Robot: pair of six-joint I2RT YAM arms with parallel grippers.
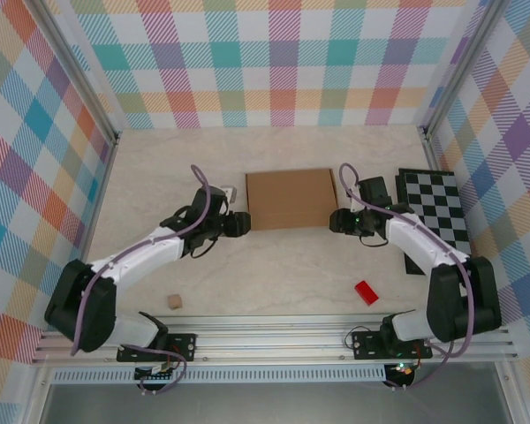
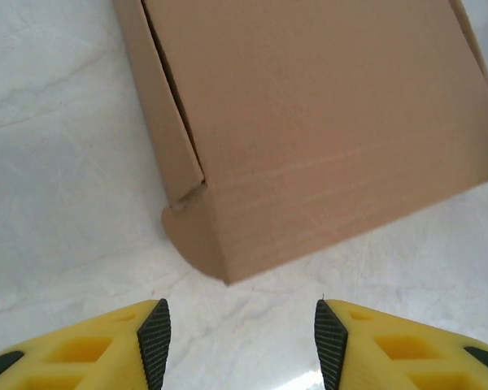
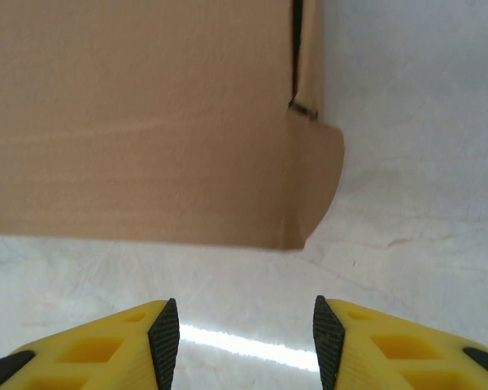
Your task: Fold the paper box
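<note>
The paper box (image 1: pixel 291 199) lies closed and flat-topped in the middle of the table, plain brown cardboard. My left gripper (image 1: pixel 239 223) hovers just off its near left corner; the left wrist view has that corner of the box (image 2: pixel 309 138) a short way ahead of the open gripper (image 2: pixel 242 345), nothing between the yellow fingers (image 2: pixel 106 349). My right gripper (image 1: pixel 337 221) sits just off the near right corner. Seen from the right wrist, the box (image 3: pixel 146 122) with its rounded side tab lies ahead of the open, empty gripper (image 3: pixel 246 341).
A black and white checkered board (image 1: pixel 435 212) lies at the right, under the right arm. A small red block (image 1: pixel 366 292) rests near the front right and a tiny tan cube (image 1: pixel 172 302) near the front left. Checkered walls enclose the table.
</note>
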